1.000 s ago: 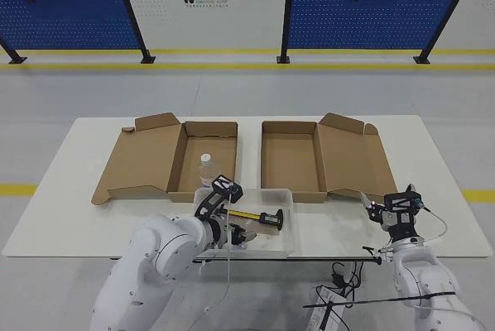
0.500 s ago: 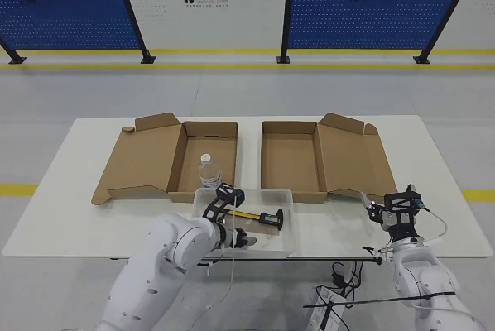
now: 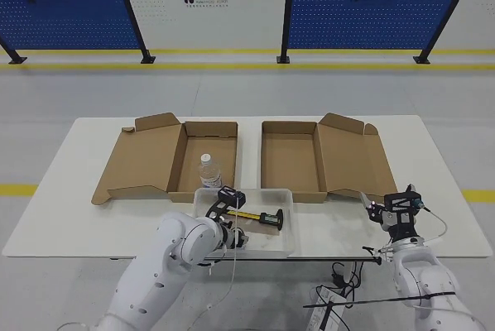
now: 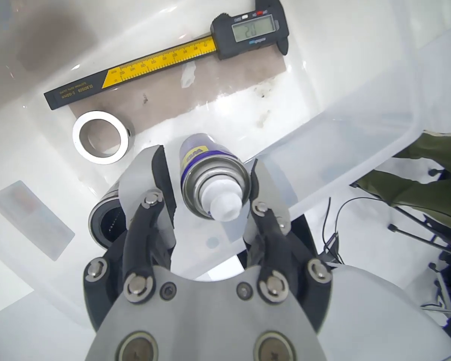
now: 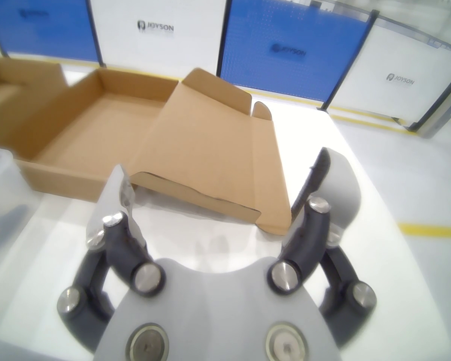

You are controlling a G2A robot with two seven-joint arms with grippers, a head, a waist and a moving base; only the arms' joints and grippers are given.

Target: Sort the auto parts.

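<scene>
White counter [image 3: 446, 165] carries a clear bin [image 4: 360, 114] at its near edge. Inside it, the left hand [image 4: 208, 159] straddles a spray can [image 4: 210, 167], slightly open, beside a metal ring [image 4: 100, 137] and a caliper [image 4: 165, 61]. The right hand [image 5: 221, 163] hovers spread wide near a cardboard box [image 5: 97, 125].

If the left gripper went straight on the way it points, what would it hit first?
Probably the spray can, sitting between the open fingers of the left gripper, nozzle toward it; depth unclear.
</scene>
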